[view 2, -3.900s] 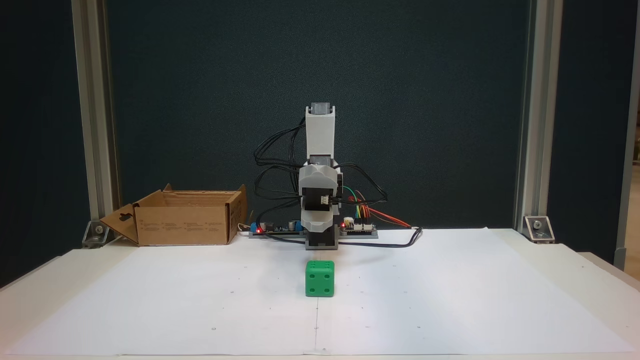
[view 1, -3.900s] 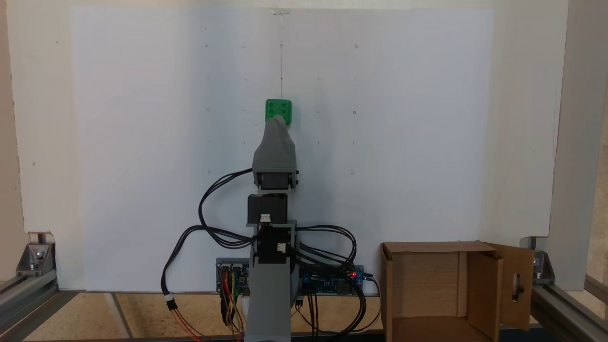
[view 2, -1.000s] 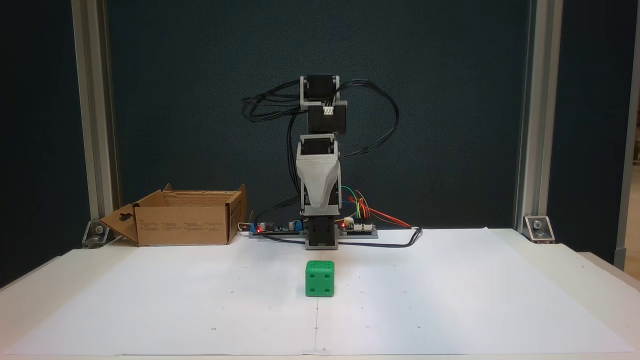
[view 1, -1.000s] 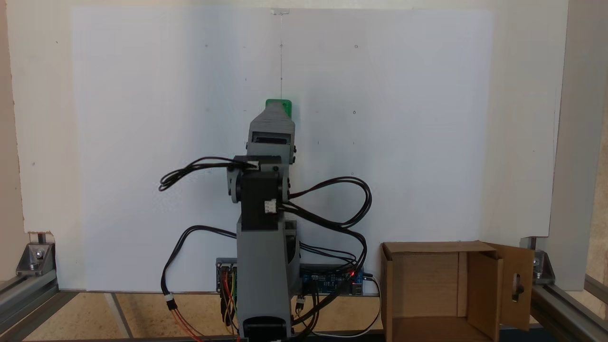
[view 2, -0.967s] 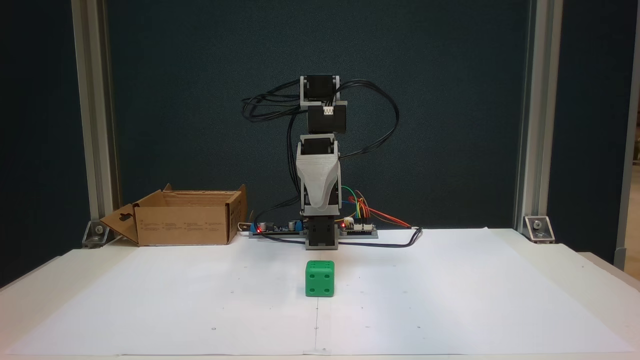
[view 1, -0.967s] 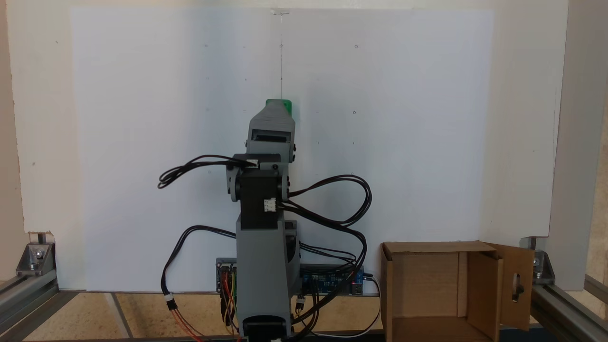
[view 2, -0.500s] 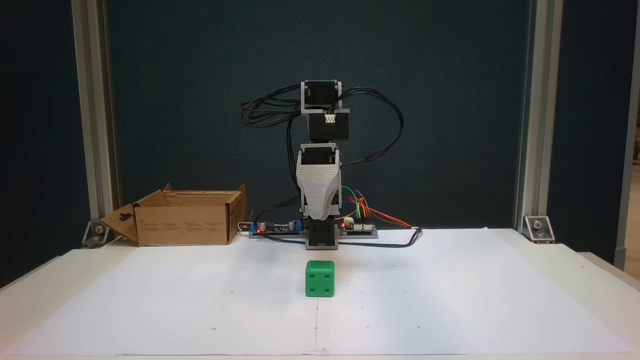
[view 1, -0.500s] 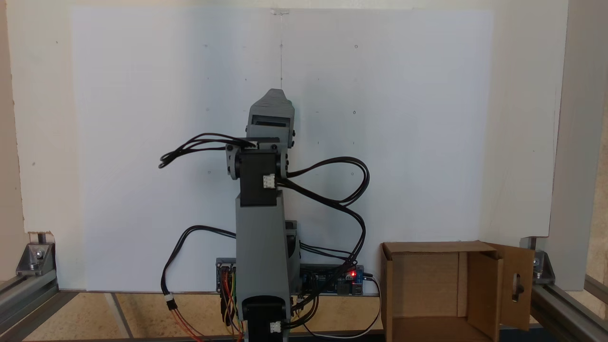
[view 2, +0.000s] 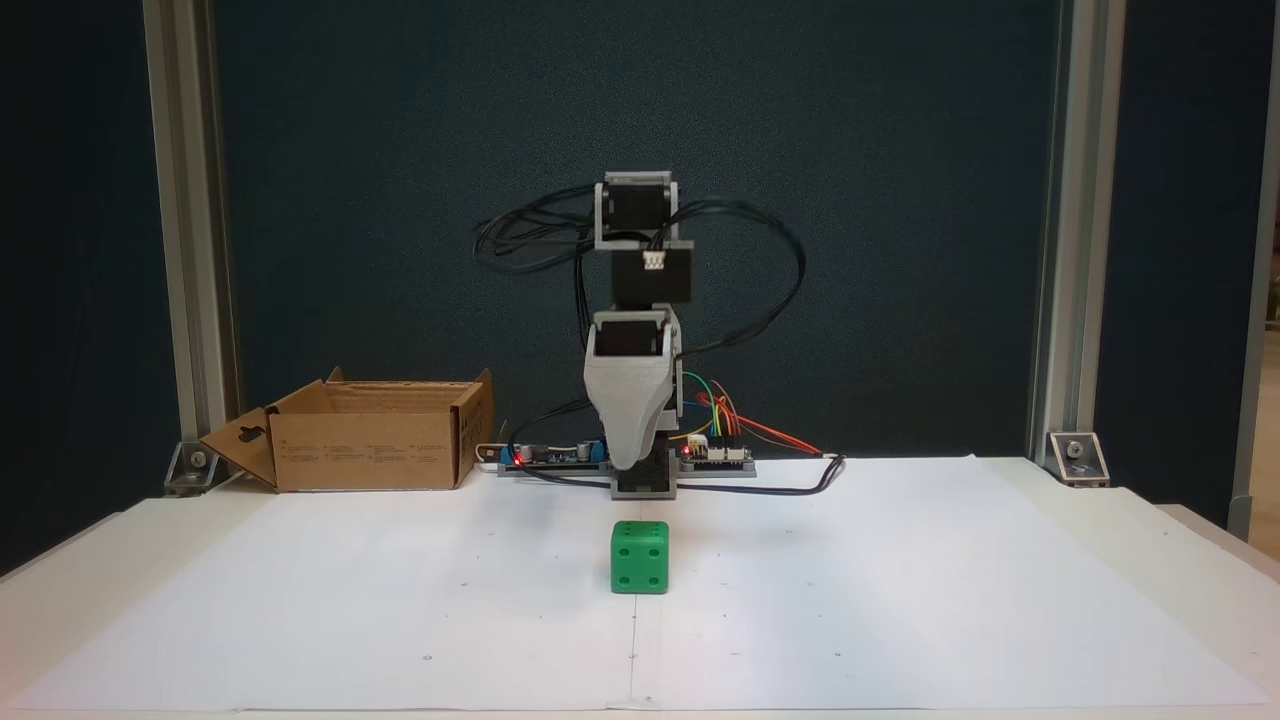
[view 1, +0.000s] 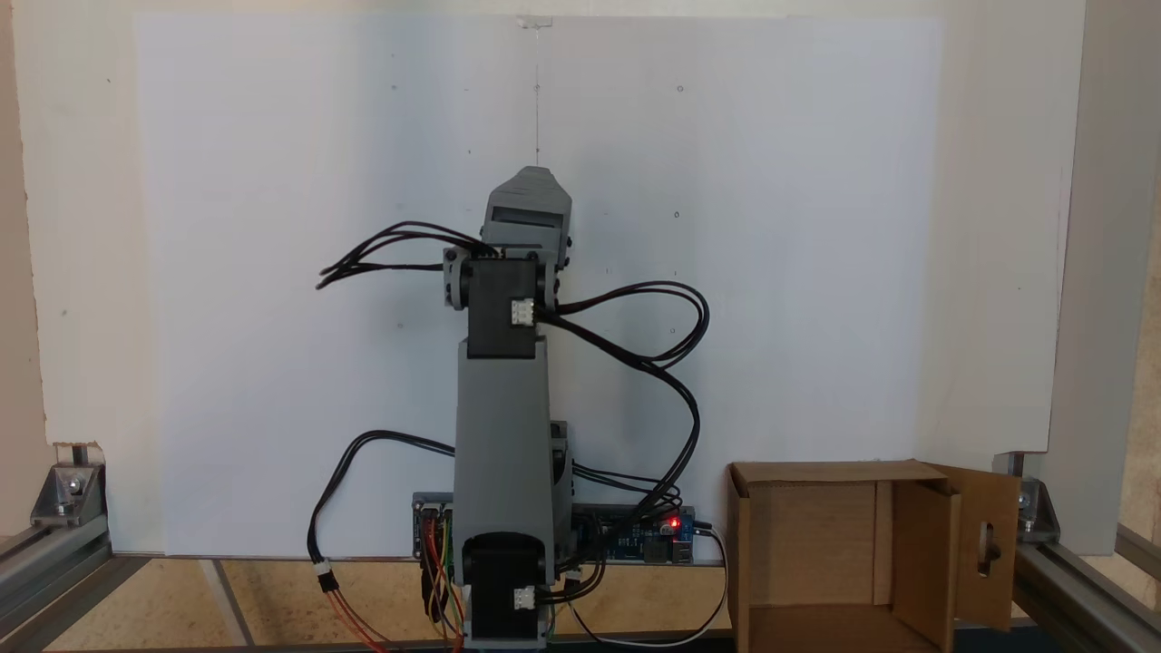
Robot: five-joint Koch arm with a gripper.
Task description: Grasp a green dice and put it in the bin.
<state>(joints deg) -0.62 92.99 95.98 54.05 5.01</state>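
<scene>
Hand [view 2: 632,462] above green dice [view 2: 640,557], grip state unclear, nothing held; best lowered straight, straddling opposite faces before closing.

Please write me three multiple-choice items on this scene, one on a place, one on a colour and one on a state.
1. Where does the dice lie?
A. inside the box
B. on the white paper, in front of the arm
C. between the gripper's jaws

2. What colour is the dice?
A. red
B. green
C. blue

3. How does the box stand?
A. open at the top, flaps out
B. taped shut
C. tipped upside down

Answers:
1 B: in a fixed view the dice sits on the paper, below the gripper and apart from it.
2 B: it is bright green.
3 A: both fixed views show its flaps spread.
</scene>
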